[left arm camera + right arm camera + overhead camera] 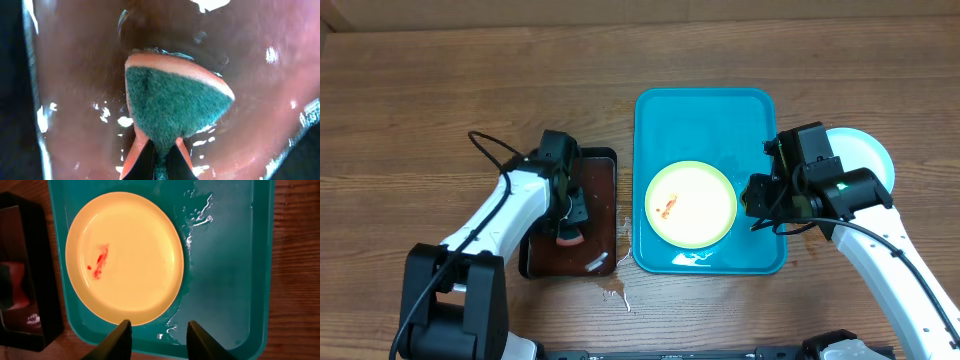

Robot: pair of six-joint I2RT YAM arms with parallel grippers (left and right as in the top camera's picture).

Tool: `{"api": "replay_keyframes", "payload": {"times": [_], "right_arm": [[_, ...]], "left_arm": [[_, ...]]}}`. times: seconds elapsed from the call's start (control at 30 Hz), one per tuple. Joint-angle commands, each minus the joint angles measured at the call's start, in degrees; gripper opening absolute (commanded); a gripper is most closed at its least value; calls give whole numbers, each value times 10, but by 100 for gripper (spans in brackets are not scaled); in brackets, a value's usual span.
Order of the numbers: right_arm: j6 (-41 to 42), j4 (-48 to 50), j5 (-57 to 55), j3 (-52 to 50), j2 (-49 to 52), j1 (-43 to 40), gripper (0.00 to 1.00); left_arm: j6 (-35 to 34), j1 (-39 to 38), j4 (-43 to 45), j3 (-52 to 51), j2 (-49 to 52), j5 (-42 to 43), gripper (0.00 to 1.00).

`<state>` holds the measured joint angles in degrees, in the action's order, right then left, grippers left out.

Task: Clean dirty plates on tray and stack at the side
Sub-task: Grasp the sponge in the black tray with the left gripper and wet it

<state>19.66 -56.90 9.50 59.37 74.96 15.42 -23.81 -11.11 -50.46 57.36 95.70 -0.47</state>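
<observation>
A pale yellow-green plate (691,205) (125,255) with a red-orange smear lies in the turquoise tray (760,110) (225,280), toward its near end. A pale blue-white plate (868,150) rests on the table right of the tray, partly hidden by my right arm. My right gripper (760,205) (158,327) hovers open over the tray's near right part, beside the plate's rim, holding nothing. My left gripper (570,225) (162,145) is down in the black tray, shut on a sponge (570,238) (175,100) with a green scouring face and an orange body.
The black tray (605,153) (35,255) of dark reddish liquid stands just left of the turquoise tray. Small puddles (615,290) lie on the wooden table in front of it. Water streaks (200,210) wet the turquoise tray's floor.
</observation>
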Motion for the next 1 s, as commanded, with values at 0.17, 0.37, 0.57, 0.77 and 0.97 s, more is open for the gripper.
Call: {"api": "replay_keyframes", "payload": {"times": [0.17, 0.37, 0.57, 0.77, 0.97], "right_arm": [[-1, 1, -28, 8, -2, -1, 37], [1, 0, -40, 7, -1, -1, 38], [31, -5, -81, 7, 16, -1, 38], [31, 0, -83, 7, 70, -1, 40], [24, 27, -49, 7, 128, -1, 40]], "left_arm": [[16, 2, -80, 126, -6, 3, 4], [16, 2, -81, 130, -6, 3, 4], [25, 2, -94, 139, -7, 0, 5], [37, 2, -129, 180, -7, -4, 4], [37, 2, -153, 217, -7, -3, 4]]}}
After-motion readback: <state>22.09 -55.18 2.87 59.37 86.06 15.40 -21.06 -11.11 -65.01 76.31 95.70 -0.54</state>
